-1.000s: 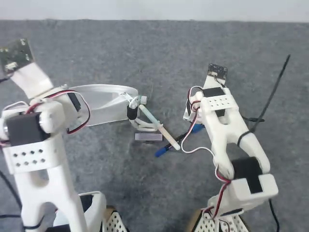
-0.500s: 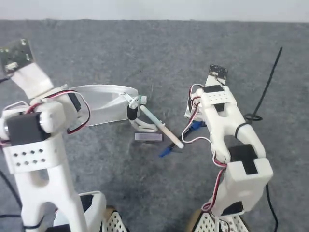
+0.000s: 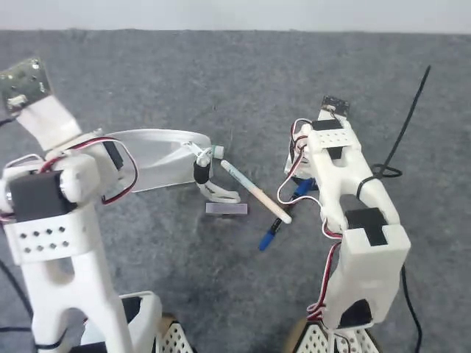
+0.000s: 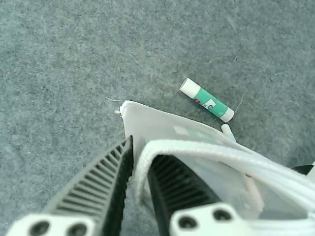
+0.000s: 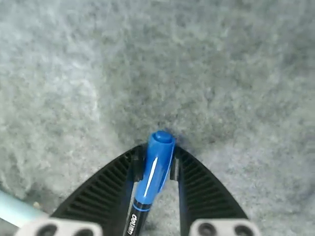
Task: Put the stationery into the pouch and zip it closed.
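so in the last second the right arm pulled back toward its base and lowered a bit, and the blue pen (image 5: 154,169) came along with it. the right gripper (image 5: 158,148) was pinching the pen near its capped end, with both jaws pressed against the barrel. from above, the pen's free tip had swung down and toward the robot. it sat at a steeper angle than before, just past the end of the pale pen (image 3: 254,193), which was lying on the grey mat (image 3: 147,257). the pale pen looked nudged too, its near end sitting a little further right than it had.

the left side hadn't budged. the left gripper (image 4: 139,157) was clamped on the rim of the white pouch (image 4: 162,129), holding the mouth open, and the pouch was in the same spot on the mat, left of the pens. a green glue stick (image 4: 206,101) lay on the mat just past the pouch, and a small grey block (image 3: 227,209) sat by the pouch's right end.

my read: the pen was gripped down at the mat but still well short of the pouch mouth, so it still had to be carried over, the other bits were still out, and the zipping hadn't started.
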Controlling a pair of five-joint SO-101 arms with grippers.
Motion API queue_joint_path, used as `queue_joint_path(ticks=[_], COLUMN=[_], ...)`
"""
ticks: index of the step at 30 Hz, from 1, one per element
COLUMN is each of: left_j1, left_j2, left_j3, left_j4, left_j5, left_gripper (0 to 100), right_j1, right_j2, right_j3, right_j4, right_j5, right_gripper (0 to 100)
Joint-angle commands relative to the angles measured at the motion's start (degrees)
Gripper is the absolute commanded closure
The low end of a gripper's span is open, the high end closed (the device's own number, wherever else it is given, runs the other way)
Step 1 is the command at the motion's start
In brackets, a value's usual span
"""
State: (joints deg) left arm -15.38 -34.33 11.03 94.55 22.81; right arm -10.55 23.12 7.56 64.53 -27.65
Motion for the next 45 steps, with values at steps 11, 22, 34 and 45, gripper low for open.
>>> queue_joint_path(ticks=[11, 22, 34, 45], left_j1=[-0.09, -0.09, -0.09, -0.09], left_j2=[0.88, 0.88, 0.88, 0.88], left_j3=[0.66, 0.75, 0.75, 0.75], left_j4=[-0.26, -0.26, -0.26, -0.26], left_j5=[0.79, 0.70, 0.70, 0.70], left_gripper=[99, 99, 99, 99], right_j1=[0.22, 0.13, -4.18, -4.70], right_j2=[-4.00, -12.70, -22.81, -34.59], right_j3=[-3.78, -3.78, -3.60, -3.25], right_j4=[3.12, 9.89, 18.42, 25.01], right_j5=[-0.18, -0.18, 17.93, 18.20], right_gripper=[99.2, 99.2, 99.1, 99.1])
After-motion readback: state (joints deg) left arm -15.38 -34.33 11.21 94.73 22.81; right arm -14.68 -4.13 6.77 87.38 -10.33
